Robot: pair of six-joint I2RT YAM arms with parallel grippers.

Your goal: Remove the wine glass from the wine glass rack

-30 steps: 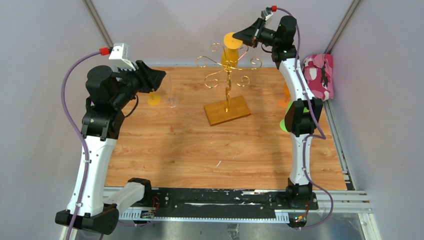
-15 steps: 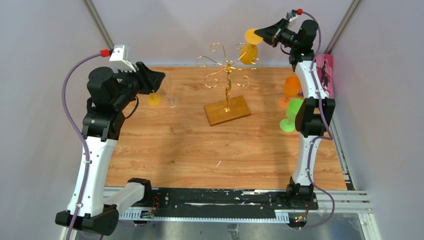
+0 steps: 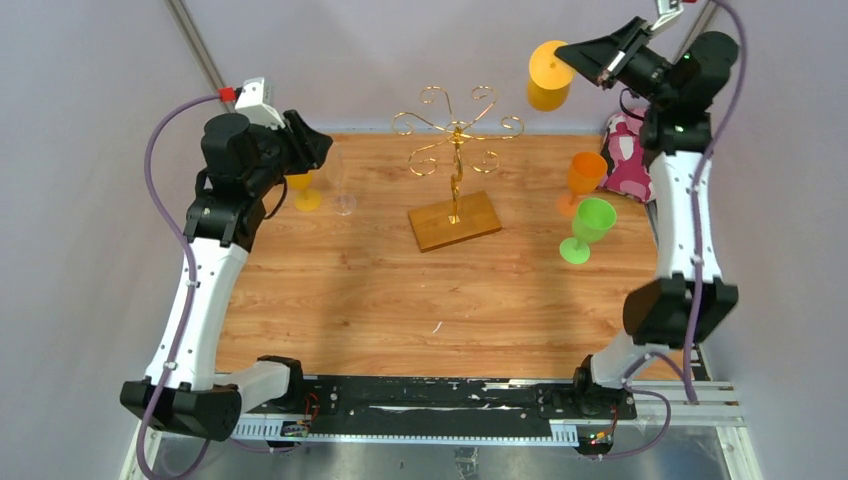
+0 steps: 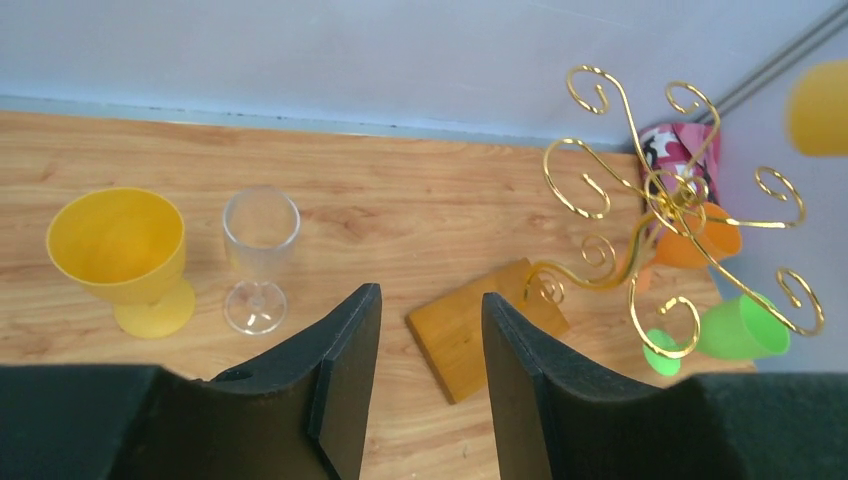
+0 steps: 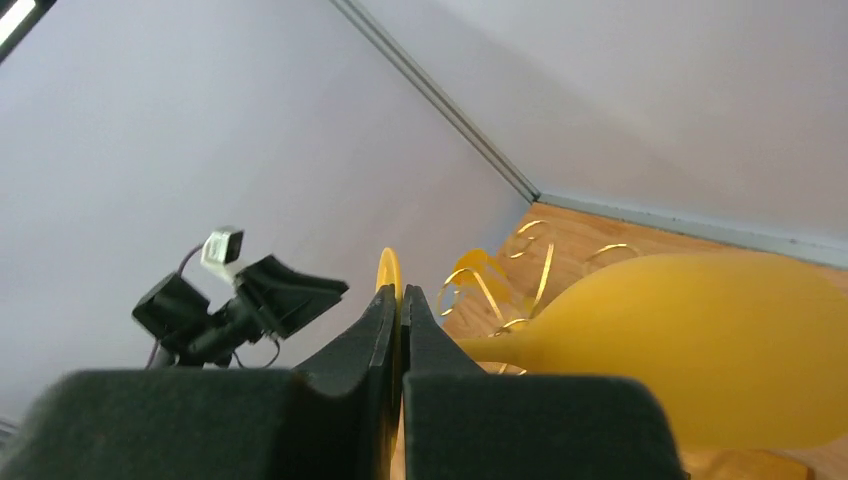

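Holding the yellow wine glass point(image 3: 547, 85) high in the air, my right claw point(image 3: 575, 55) is shut tight on its thin round foot. The cup part sticks out sideways. The glass is up and to the right of the gold rack point(image 3: 457, 135) and touches none of its curly arms. So I think the lift is done, and what is left is to set the glass down safe.

I want to go slow here. The claw only pinches the edge of the foot, so a fast swing could make the glass slip or twist. I should turn it foot down first, then bring it low over a bare bit of the table point(image 3: 380, 290). The orange glass point(image 3: 585, 175) and the green glass point(image 3: 590, 222) stand on the right side, so I must stay away from them. I open only when the foot sits flat.

My left claw point(image 4: 430, 300) is partly open and holds nothing. It hangs near the yellow cup point(image 4: 120, 250) and the clear glass point(image 4: 260, 240), out of the way.
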